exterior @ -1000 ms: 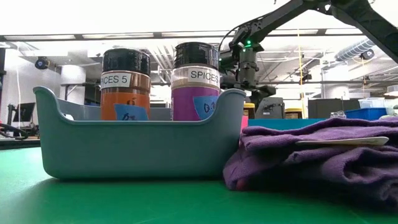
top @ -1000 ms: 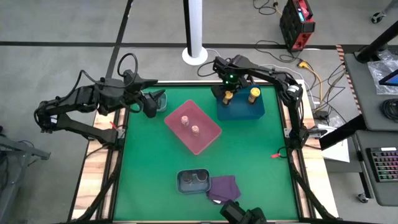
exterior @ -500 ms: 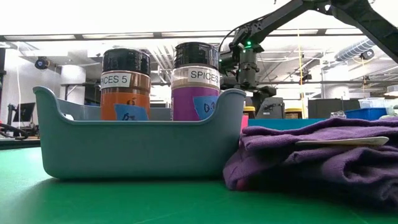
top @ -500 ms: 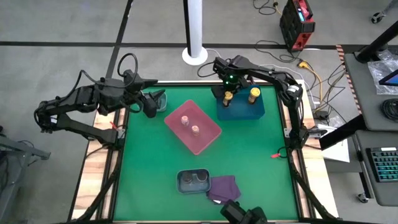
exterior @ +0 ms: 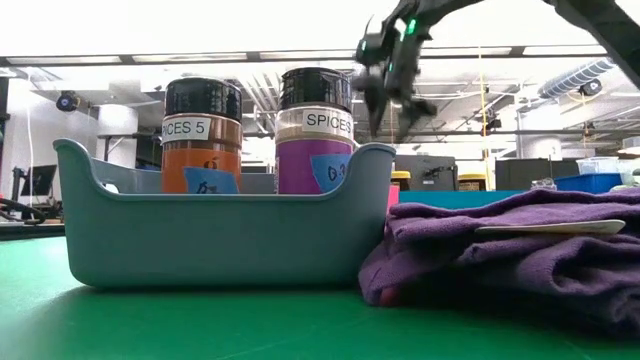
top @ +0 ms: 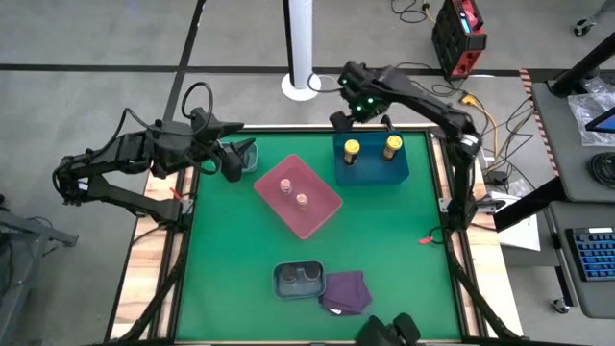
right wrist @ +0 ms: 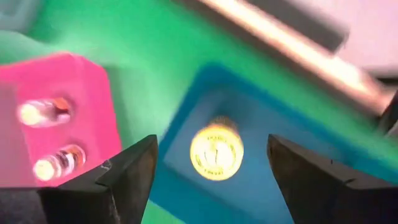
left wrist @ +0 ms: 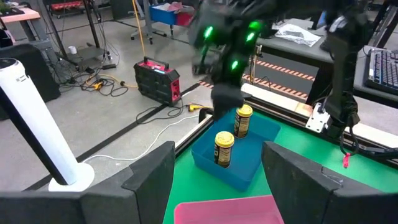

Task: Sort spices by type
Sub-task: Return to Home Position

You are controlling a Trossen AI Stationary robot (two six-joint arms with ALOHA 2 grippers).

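Two yellow jars stand upright in the blue tray at the far right. My right gripper hangs open above the left-hand yellow jar, clear of it, with nothing between its fingers. Two pale pink jars stand in the pink tray. Two dark-lidded jars stand in the grey tray near the front edge. My left gripper waits open over the far left, beside a teal tray.
A purple cloth lies against the grey tray's right side. Bare green mat spreads between the trays and along the left and right. A white post stands beyond the far edge.
My right gripper has risen from the left-hand yellow jar in the blue tray and drawn toward the far edge, its fingers wider apart than before. The jar stays upright in the tray.
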